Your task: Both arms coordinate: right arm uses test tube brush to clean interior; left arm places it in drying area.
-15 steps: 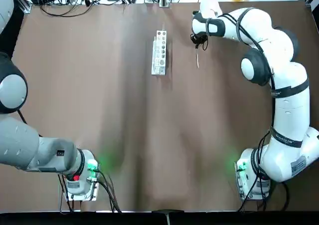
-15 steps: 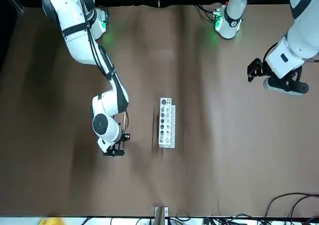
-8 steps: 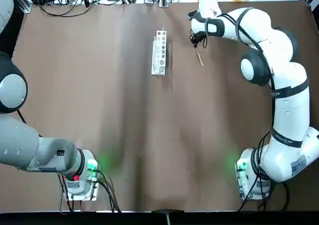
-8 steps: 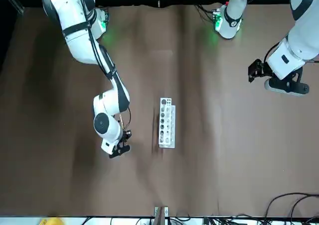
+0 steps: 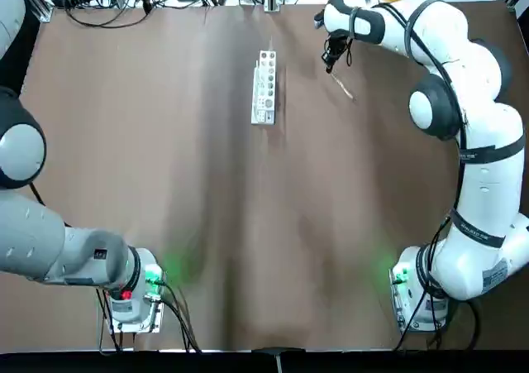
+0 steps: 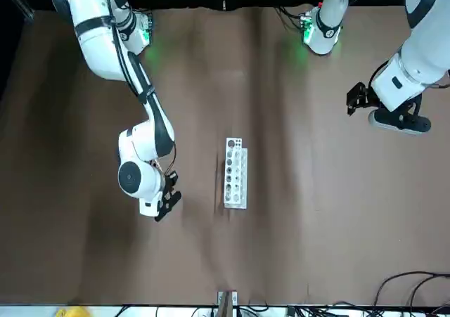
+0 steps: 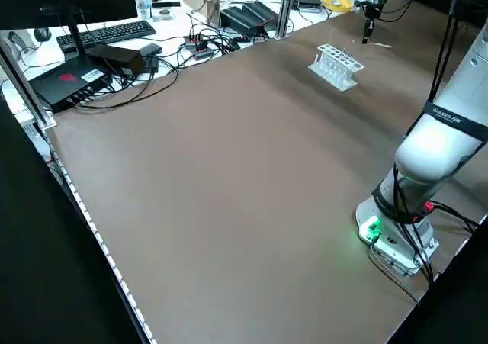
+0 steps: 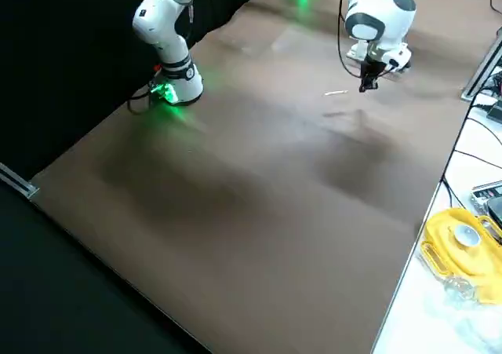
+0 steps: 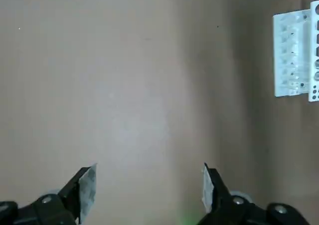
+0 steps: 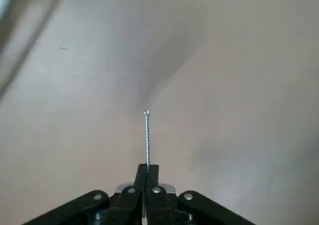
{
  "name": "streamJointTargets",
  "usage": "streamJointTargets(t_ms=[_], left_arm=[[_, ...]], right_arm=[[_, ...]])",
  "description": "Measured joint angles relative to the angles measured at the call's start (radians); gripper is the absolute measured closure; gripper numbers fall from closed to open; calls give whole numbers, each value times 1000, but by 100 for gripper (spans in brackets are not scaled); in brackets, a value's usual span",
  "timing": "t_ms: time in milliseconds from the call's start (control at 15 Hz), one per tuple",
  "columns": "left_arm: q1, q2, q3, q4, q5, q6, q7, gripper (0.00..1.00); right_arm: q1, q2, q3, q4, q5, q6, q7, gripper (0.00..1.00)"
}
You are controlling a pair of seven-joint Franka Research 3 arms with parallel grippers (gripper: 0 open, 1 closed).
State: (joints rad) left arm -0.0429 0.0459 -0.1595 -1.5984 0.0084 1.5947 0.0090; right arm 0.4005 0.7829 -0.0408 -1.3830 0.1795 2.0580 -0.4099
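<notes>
Jaws of the right gripper pinch the test tube brush (its tip juts beyond them).

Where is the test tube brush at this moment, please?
In the top view the test tube brush hangs pinched in the right gripper at the table's far right, right of the white rack.

**Inspector A:** Any legible text, labels, brands or numbers?

**Inspector B:** None legible. The right arm carries small dark markings on its links in the top view, too small to read. The left arm shows a similar dark marking in the left side view, also unreadable.

**Inspector A:** The drying area?

**Inspector B:** No markings visible on it.
</notes>
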Motion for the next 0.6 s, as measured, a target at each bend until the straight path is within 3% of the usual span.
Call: streamJointTargets(t_ms=[200, 600], left_arm=[[0, 0, 0, -1, 0, 0, 0, 0], [4, 0, 0, -1, 1, 0, 0, 0]], right_arm=[[-4, -17, 63, 44, 9, 4, -156, 98], [-137, -17, 278, 93, 34, 25, -372, 98]])
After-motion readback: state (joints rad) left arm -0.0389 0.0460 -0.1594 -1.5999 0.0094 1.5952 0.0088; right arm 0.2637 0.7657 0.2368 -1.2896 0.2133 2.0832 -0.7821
